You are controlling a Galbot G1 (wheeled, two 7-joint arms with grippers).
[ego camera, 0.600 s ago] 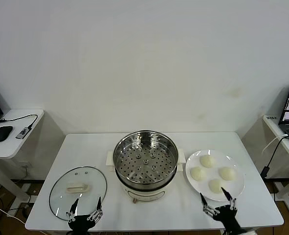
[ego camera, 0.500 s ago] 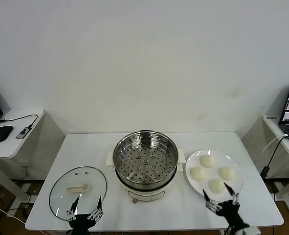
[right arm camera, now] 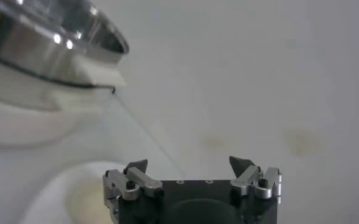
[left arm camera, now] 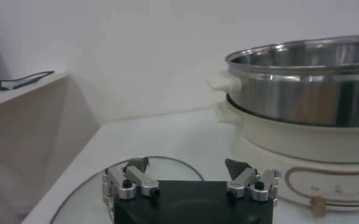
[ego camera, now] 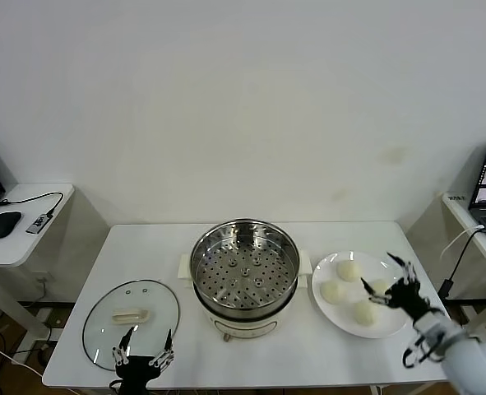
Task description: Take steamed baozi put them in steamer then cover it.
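We hung R gripper wide open over baozi for pick; L gripper open, parked by cover, steamer empty

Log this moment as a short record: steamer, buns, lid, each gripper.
steamer: centre of the table, open, perforated tray bare
steamed baozi: four on the white plate to the steamer's right, none loaded yet
cover: flat on the table left of the steamer, handle up
right gripper: open, over the plate's right side, holding nothing
left gripper: open, at the cover's near edge, idle
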